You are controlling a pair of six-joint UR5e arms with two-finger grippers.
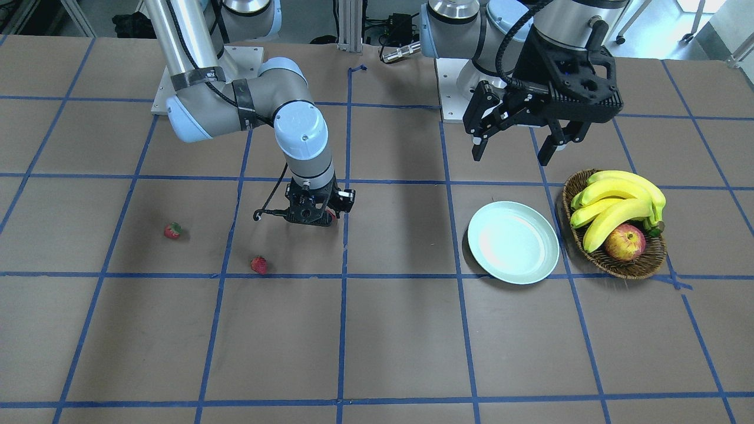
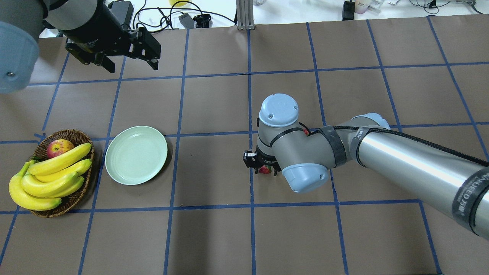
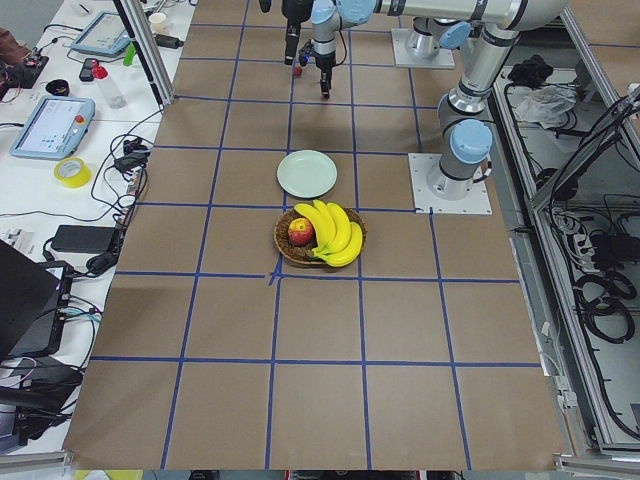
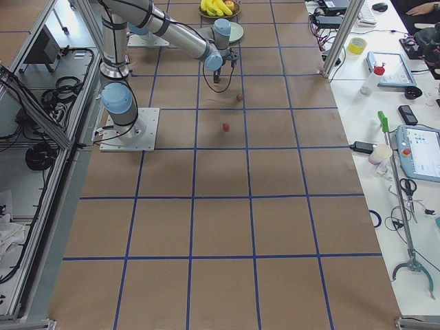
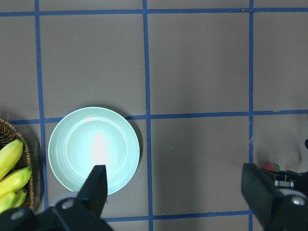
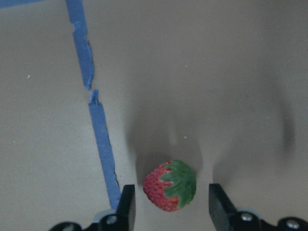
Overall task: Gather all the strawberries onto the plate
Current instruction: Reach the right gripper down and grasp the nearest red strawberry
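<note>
My right gripper (image 6: 171,207) is low over the table, open, with its fingers on either side of one strawberry (image 6: 170,186), not touching it. That berry shows partly under the gripper in the front view (image 1: 331,216) and overhead (image 2: 265,169). Two more strawberries (image 1: 172,230) (image 1: 258,265) lie on the table further toward my right side. The pale mint-green plate (image 1: 513,242) is empty, to the left of the berries in the overhead view (image 2: 136,155). My left gripper (image 1: 512,150) is open and empty, high above the table behind the plate (image 5: 94,149).
A brown wicker basket (image 1: 612,268) with a bunch of bananas (image 1: 618,206) and a red-yellow apple (image 1: 625,242) stands right beside the plate, on its outer side. Blue tape lines cross the brown table.
</note>
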